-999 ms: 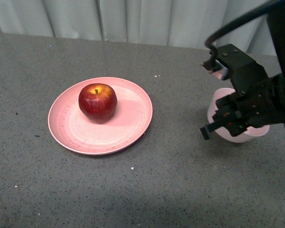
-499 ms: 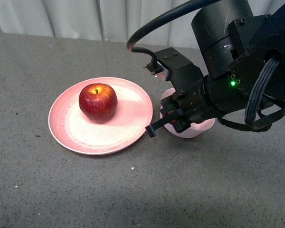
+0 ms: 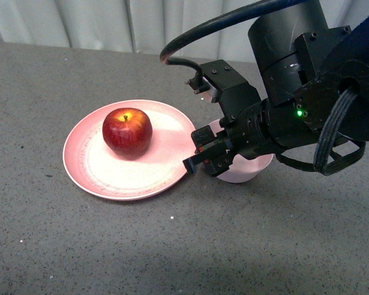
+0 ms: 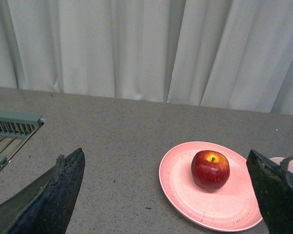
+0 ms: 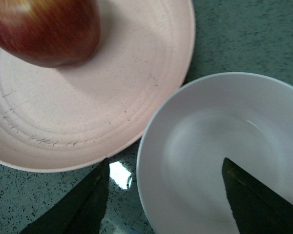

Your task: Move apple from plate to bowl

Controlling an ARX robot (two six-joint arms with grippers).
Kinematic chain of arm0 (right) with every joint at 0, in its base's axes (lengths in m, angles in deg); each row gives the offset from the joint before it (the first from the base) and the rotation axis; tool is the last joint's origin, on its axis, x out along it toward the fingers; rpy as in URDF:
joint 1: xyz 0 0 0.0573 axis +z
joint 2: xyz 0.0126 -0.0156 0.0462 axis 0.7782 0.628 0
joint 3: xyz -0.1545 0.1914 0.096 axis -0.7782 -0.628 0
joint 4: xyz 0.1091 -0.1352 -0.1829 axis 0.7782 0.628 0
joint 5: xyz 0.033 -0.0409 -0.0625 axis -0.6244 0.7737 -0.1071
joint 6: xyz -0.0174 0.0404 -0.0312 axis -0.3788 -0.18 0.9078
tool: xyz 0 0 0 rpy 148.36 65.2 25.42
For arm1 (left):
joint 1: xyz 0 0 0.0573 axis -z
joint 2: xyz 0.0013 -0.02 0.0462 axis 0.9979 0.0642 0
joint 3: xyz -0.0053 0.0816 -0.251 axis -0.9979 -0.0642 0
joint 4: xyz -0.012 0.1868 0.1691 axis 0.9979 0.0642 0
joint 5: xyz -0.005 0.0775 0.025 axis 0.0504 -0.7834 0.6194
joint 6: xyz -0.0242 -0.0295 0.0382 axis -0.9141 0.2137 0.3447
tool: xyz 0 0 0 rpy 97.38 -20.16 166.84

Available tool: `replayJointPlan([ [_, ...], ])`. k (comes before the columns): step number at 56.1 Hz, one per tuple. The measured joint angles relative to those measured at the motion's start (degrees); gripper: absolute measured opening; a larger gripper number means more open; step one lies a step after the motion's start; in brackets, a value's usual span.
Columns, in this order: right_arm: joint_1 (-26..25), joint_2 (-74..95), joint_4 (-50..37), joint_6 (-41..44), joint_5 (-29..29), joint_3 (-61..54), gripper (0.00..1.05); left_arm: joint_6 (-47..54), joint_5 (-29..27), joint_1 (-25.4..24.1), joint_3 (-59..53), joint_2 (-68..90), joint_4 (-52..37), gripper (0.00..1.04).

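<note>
The dark red apple [image 3: 127, 131] sits on the wide salmon-pink plate [image 3: 89, 175], left of centre. The pale pink bowl [image 3: 249, 171] stands right next to the plate's right rim and is empty. My right gripper [image 3: 203, 157] is open, low over the bowl's left rim beside the plate. In the right wrist view the gripper [image 5: 166, 163] straddles the bowl's [image 5: 210, 141] rim, one finger over its inside, one outside; the plate [image 5: 88, 122] and apple [image 5: 49, 29] lie beyond. My left gripper [image 4: 165, 156] is open, well back from the apple [image 4: 210, 169] and plate [image 4: 185, 195].
The grey speckled table [image 3: 172, 258] ends at a pale curtain [image 3: 172, 24] at the back. The right arm's dark bulk [image 3: 307, 92] hangs over the table's right side. A grey-green slatted thing [image 4: 14, 124] shows in the left wrist view.
My right arm has swung left from the table's right side, and the bowl has come left with it, to the plate's right rim. The apple and plate have not moved.
</note>
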Motion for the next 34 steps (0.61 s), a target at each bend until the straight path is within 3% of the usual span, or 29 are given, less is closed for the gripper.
replayJointPlan([
  [8,-2.16,-7.06,-9.81,-1.03,4.11,-7.48,0.96,0.0,0.0,0.0,0.0,0.0,0.0,0.98],
  [22,-4.81,-17.97,-21.57,-3.5,11.26,-18.21,0.95,0.02,0.0,0.0,0.0,0.0,0.0,0.98],
  [24,-4.74,-18.1,-26.49,-4.0,14.8,-20.17,0.92,0.0,0.0,0.0,0.0,0.0,0.0,0.98],
  [28,-5.29,-16.92,-46.53,-4.46,27.76,-26.67,0.78,0.02,0.15,0.0,0.0,-0.02,0.0,0.98],
  [34,-7.8,-19.78,-59.32,-4.76,29.44,-33.9,0.6,0.0,-0.02,0.0,0.0,0.0,0.0,0.98],
])
